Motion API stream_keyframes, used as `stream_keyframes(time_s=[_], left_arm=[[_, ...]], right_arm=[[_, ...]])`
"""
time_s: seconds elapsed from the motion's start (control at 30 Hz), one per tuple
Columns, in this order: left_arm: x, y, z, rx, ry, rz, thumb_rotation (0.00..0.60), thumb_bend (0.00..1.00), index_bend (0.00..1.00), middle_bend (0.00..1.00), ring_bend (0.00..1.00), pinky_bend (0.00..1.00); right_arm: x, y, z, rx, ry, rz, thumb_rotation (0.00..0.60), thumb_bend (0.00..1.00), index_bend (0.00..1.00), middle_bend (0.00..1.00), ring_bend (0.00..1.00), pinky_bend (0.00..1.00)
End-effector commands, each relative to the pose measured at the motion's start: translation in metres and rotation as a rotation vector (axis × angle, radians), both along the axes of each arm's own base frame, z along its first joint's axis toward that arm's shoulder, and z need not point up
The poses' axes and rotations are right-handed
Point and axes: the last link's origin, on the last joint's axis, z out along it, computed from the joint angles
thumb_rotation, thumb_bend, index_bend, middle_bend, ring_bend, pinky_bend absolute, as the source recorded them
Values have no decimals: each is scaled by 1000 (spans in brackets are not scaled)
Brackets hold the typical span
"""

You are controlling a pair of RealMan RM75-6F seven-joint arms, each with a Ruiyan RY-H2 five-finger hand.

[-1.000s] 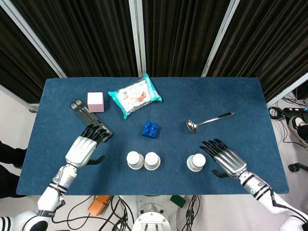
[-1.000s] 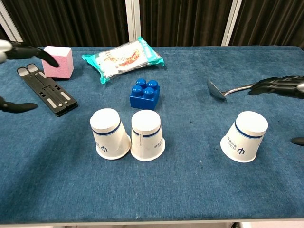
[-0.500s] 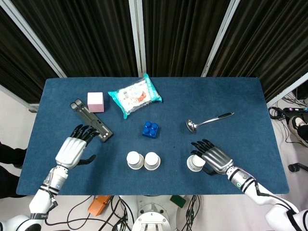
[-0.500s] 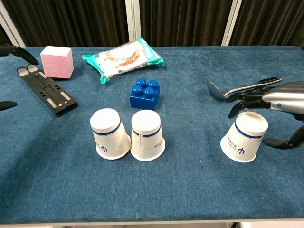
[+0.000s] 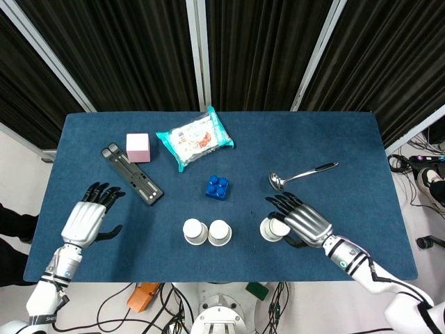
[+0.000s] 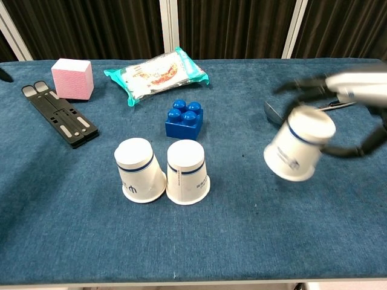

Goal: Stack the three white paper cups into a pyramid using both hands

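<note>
Two white paper cups stand upside down, touching side by side, near the table's front: the left cup (image 5: 195, 231) (image 6: 139, 169) and the middle cup (image 5: 220, 232) (image 6: 187, 171). My right hand (image 5: 304, 223) (image 6: 355, 90) grips the third cup (image 5: 272, 228) (image 6: 296, 150), fingers around its far side and thumb on its right side. This cup is lifted off the cloth, tilted and blurred, to the right of the pair. My left hand (image 5: 83, 220) hovers with fingers spread over the table's front left, holding nothing.
Behind the cups sits a blue brick (image 5: 217, 186) (image 6: 184, 119). A metal ladle (image 5: 299, 175) (image 6: 272, 112) lies just behind my right hand. A snack bag (image 5: 195, 137), a pink cube (image 5: 138, 147) and a black folding stand (image 5: 132, 182) are at the back left.
My right hand closed on the right cup, lifted it and carried it left toward the pair. My left hand drew back to the left, away from the black stand.
</note>
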Motion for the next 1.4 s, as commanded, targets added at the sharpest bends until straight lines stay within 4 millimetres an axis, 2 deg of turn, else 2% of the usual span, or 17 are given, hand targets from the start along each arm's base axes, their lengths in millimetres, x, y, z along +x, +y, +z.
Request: stream_keyframes(time_s=[0.03, 0.2, 0.3, 0.5, 0.8, 1.07, 1.4], left_arm=[[-8, -3, 3, 9, 0, 26, 592, 259, 190, 136, 65, 15], [-18, -8, 5, 18, -2, 61, 593, 259, 190, 136, 65, 15], [-22, -10, 5, 19, -6, 71, 594, 259, 190, 136, 65, 15], [-28, -11, 6, 19, -10, 88, 593, 259, 190, 136, 65, 15], [-34, -10, 5, 18, -20, 103, 594, 259, 190, 136, 64, 15], [-37, -11, 5, 18, -26, 111, 594, 259, 190, 136, 65, 15], [-38, -11, 4, 17, -33, 114, 593, 259, 190, 136, 65, 15]], right_arm=[[46, -13, 9, 15, -53, 82, 600, 549, 400, 46, 0, 4], [99, -25, -1, 89, -96, 148, 600, 549, 389, 46, 0, 4], [126, -32, -18, 143, -77, 181, 600, 550, 382, 46, 0, 4], [156, -40, -45, 182, -47, 209, 600, 549, 365, 46, 0, 4], [174, -40, -71, 192, 17, 218, 600, 549, 326, 46, 0, 4], [178, -37, -76, 180, 48, 214, 600, 549, 294, 46, 0, 4], [178, -34, -78, 181, 65, 212, 600, 549, 204, 47, 0, 4]])
